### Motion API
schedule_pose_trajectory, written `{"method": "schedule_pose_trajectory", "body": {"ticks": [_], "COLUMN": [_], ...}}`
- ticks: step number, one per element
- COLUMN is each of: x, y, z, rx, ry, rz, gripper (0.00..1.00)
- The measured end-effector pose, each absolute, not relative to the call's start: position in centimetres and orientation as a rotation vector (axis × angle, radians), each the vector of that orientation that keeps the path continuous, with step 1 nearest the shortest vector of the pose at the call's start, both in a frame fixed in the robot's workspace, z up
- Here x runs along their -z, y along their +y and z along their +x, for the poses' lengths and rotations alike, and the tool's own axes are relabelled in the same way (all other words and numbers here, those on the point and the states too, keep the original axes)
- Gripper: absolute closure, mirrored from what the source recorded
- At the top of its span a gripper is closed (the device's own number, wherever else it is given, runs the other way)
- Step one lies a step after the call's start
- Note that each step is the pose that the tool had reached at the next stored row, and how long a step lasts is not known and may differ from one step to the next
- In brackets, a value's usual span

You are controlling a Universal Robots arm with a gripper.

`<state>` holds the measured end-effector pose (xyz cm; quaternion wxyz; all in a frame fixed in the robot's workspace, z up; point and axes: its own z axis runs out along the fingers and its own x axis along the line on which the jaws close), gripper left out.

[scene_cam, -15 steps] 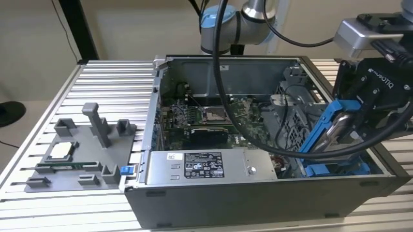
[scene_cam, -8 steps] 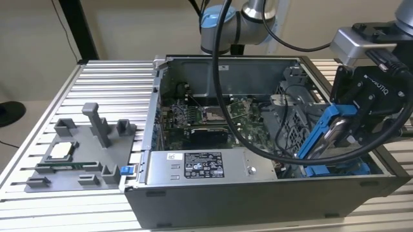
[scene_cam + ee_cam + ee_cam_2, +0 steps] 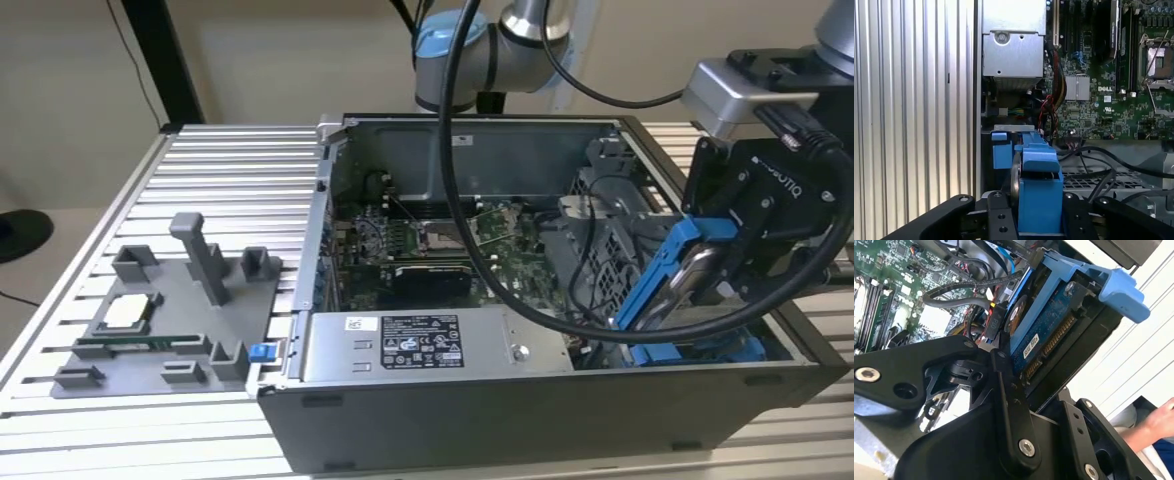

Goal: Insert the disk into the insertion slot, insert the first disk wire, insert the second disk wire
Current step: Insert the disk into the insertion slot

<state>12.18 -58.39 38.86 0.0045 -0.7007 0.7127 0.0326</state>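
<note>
Inside the open computer case (image 3: 534, 420), at lower right of the exterior view, the disk (image 3: 663, 278) hangs on edge and tilted, its long axis slanting down toward the insertion slot (image 3: 701, 352) just beneath; the tool (image 3: 731, 272), rightmost, is clamped across its blue carrier

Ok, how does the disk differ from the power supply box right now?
The disk stands tilted on edge, held by the gripper over the case; the power supply box sits level, seated in the case. The disk wears a blue frame; the power supply box is grey, unframed. Both are rectangular metal.
</note>
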Motion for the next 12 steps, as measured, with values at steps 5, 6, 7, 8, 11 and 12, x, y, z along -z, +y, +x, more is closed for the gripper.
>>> {"method": "schedule_pose_trajectory", "body": {"ticks": [5,6,7,8,11,12], "x": [-38.84,-38.84,-38.84,-38.84,-38.84,-38.83], "y": [-58.39,-58.39,-58.39,-58.39,-58.39,-58.39], "z": [12.18,12.18,12.18,12.18,12.18,12.18], "rx": [-0.102,-0.102,-0.102,-0.102,-0.102,-0.102], "ry": [2.233,2.233,2.233,2.233,2.233,2.233], "rz": [-2.195,-2.195,-2.195,-2.195,-2.195,-2.195], "gripper": [1.0,1.0,1.0,1.0,1.0,1.0]}}
